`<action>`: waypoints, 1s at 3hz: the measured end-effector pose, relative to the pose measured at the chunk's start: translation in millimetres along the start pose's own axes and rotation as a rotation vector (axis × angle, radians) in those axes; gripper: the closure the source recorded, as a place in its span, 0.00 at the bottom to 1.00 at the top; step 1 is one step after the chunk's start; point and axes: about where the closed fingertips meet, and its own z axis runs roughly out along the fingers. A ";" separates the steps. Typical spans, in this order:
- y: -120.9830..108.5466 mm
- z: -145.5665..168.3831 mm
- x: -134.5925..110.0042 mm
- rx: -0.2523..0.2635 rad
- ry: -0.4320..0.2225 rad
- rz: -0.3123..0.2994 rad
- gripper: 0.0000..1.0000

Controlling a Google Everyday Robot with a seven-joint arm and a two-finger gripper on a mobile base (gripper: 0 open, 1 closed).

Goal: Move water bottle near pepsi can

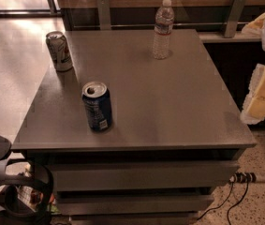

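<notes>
Blue pepsi can front; ribbed water bottle rear; gripper right.

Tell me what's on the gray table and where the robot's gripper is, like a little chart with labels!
surface: gray table, with drawers underneath
tall thing: water bottle, upright, at the far side, white cap on
blue thing: pepsi can, upright, near the front left
extra thing: silver-white can, upright, at the far left edge
robot: gripper, off the table's right side, touching nothing
job: not done, bottle and pepsi can stand far apart
</notes>
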 end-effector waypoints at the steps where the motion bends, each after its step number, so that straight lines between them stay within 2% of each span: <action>1: 0.0 -0.1 0.0 0.000 0.000 0.000 0.00; 2: -14.3 0.3 -0.8 0.023 -0.029 0.007 0.00; 3: -39.5 0.8 3.5 0.076 -0.099 0.061 0.00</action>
